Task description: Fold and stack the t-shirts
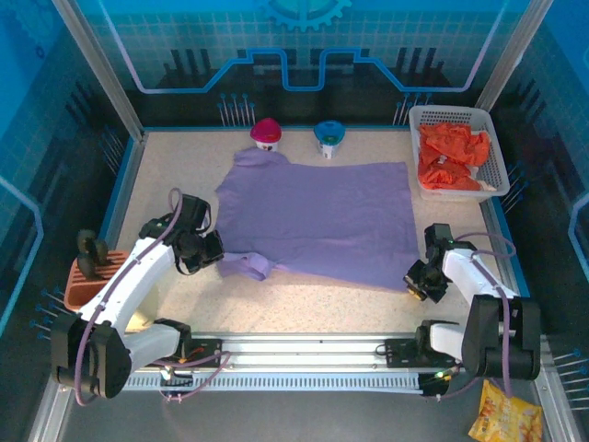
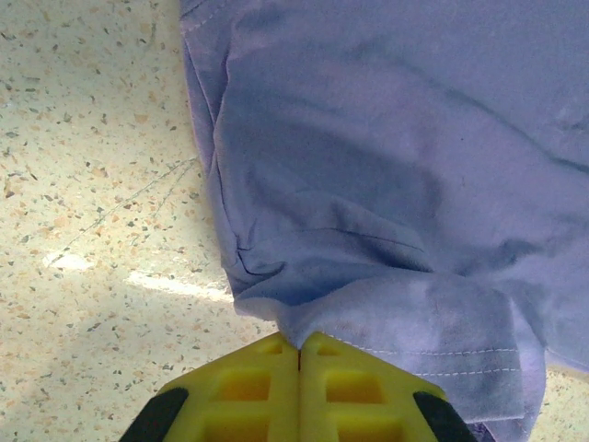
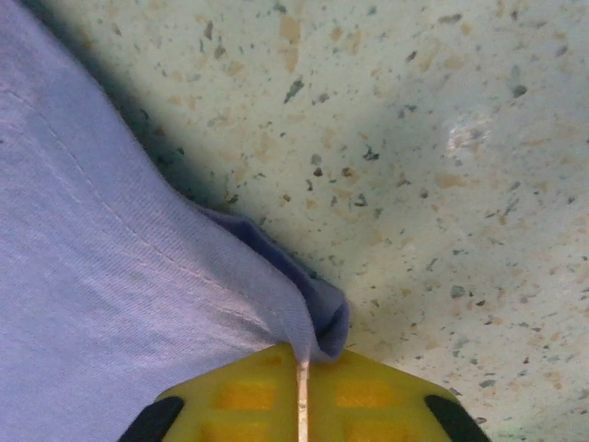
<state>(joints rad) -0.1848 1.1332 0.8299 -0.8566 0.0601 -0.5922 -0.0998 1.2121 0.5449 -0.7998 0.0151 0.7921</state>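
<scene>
A large lavender t-shirt [image 1: 317,216] lies spread flat across the middle of the table. My left gripper [image 1: 217,250] is shut on the shirt's near-left sleeve; in the left wrist view the yellow jaws [image 2: 299,348] pinch the hemmed sleeve [image 2: 414,322]. At the shirt's near-right corner, my right gripper [image 1: 416,283] is slightly open at the cloth. The right wrist view has that corner [image 3: 317,318] folded at the tips of the slightly open yellow jaws [image 3: 302,361]. Orange-red t-shirts [image 1: 451,157] lie bunched in the white basket [image 1: 492,161] at the back right.
A pink-topped cup [image 1: 267,134] and a blue-topped cup [image 1: 329,137] stand at the table's back edge, just beyond the shirt. An orange rack [image 1: 81,284] sits by the left arm. A yellow snack bag [image 1: 504,416] lies off the table, front right.
</scene>
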